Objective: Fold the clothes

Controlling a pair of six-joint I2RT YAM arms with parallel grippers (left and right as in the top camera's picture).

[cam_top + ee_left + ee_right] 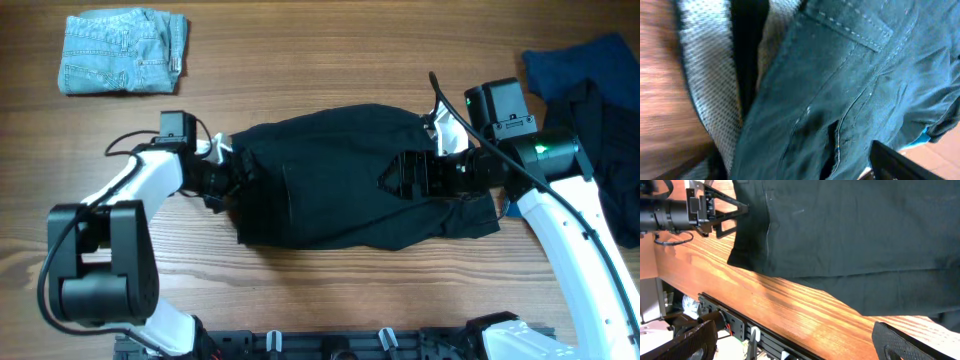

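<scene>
Black shorts (340, 190), part of the clothes, lie spread across the middle of the table, with pale pocket lining (445, 128) showing at the left end. My left gripper (228, 172) is at their left edge. Up close, dark stitched fabric (840, 85) and grey mesh lining (705, 80) fill the left wrist view, lying between the wide-apart fingers (900, 162) of the left gripper (790, 170). My right gripper (405, 175) hovers over the right half of the shorts. It stands open (795, 347) with nothing between its pads (910, 342).
Folded pale-blue denim shorts (122, 52) lie at the back left. A heap of dark blue and black garments (590, 100) sits at the right edge. The table's front edge with a black rail (740, 325) runs close below the shorts.
</scene>
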